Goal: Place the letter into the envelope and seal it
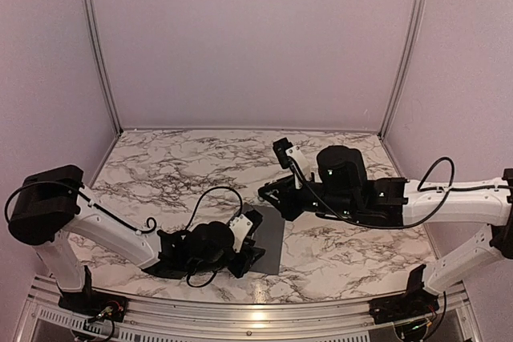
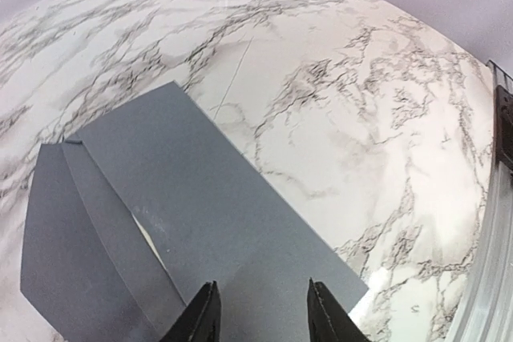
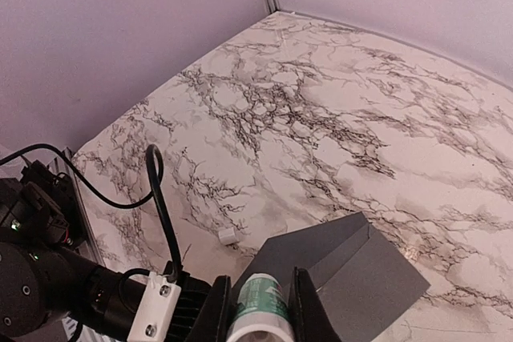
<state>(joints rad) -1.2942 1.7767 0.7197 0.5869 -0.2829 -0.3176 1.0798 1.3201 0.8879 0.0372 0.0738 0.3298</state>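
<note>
The dark grey envelope (image 2: 208, 198) lies flat on the marble table, its flap (image 2: 56, 262) folded out to the left in the left wrist view. A thin cream sliver of the letter (image 2: 147, 239) shows at the envelope's mouth; the rest of the letter is hidden inside. My left gripper (image 2: 264, 314) hovers open over the envelope's near end, with nothing between its fingers. My right gripper (image 3: 260, 286) is shut on a white-and-green tube (image 3: 258, 303), held high above the table. From above, the envelope (image 1: 274, 234) lies under my left gripper (image 1: 256, 236), with my right gripper (image 1: 270, 195) just beyond its far end.
A small white cap (image 3: 227, 235) lies on the table just beyond the envelope's flap corner. The left arm's black cable (image 3: 160, 198) loops close to the right gripper. Metal rail (image 2: 501, 198) runs along the table's near edge.
</note>
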